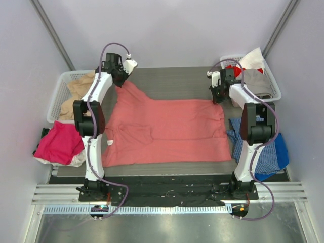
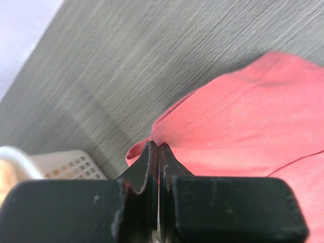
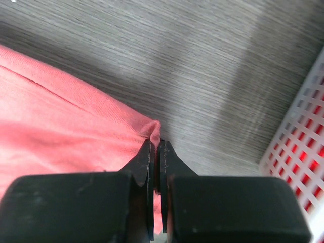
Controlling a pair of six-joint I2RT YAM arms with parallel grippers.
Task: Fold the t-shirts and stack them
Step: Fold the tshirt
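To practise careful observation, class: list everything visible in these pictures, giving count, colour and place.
salmon-red t-shirt: one, salmon-red, flat mid-table
magenta-pink shirt: one, magenta-pink, near left edge
left basket: one, white, far left, holding beige cloth
right basket: one, white, far right, holding clothes pile, white, grey, red
checked cloth: one, blue, right edge beside right arm
table: one, grey
left gripper: one, black, shut on t-shirt's far left corner
right gripper: one, black, shut on its far right corner

A strip of bare table (image 1: 172,76) is left free behind the salmon-red t-shirt (image 1: 167,129). The left side is blocked by the left basket (image 1: 57,94) and a heaped magenta-pink t-shirt (image 1: 58,142), the right by the right basket (image 1: 274,84) and blue checked cloth (image 1: 277,152).
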